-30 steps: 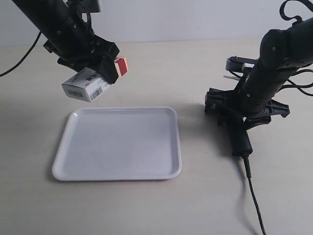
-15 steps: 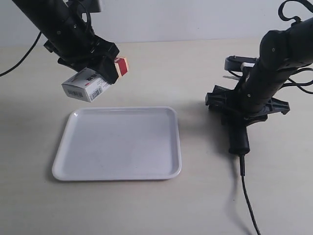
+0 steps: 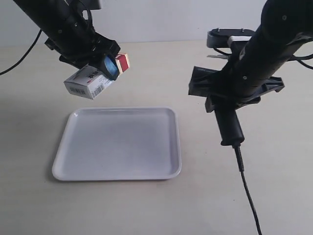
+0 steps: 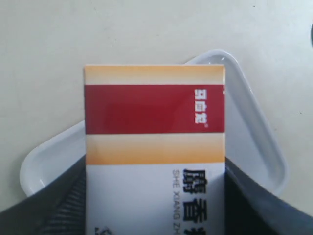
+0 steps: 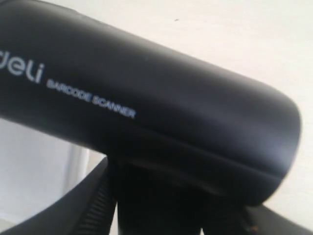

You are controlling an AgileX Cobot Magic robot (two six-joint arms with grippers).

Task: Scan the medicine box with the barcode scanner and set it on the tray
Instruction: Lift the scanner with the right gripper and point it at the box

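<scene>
As the exterior view is set against the one from a second ago, the black pistol-shaped barcode scanner (image 3: 230,128) is seen to have been lifted off the pale beige tabletop (image 3: 146,210), where it had lain. It is now carried in the air by the right gripper (image 3: 229,100), which is closed around it just below the blocky head. The long handle hangs downward and the thin black cable (image 3: 248,193) trails from its end toward the near edge of the table. The small white medicine box (image 3: 85,84) with its dark red and tan end band is held much where it was, only slightly turned. It is clamped by the left gripper (image 3: 103,69), tilted, with the barcode side facing the camera. The flat white plastic tray (image 3: 117,174) with rounded corners lies on the table where it lay before. The box hangs above the tray's far left corner, apart from it and not yet set in it.

In the left wrist view, the box is seen pinched between two dark fingers (image 4: 61,213), with the tray's rim beneath it.

In the right wrist view, the scanner's head fills the picture, and it is gripped from both sides by the ribbed fingers (image 5: 101,198).
</scene>
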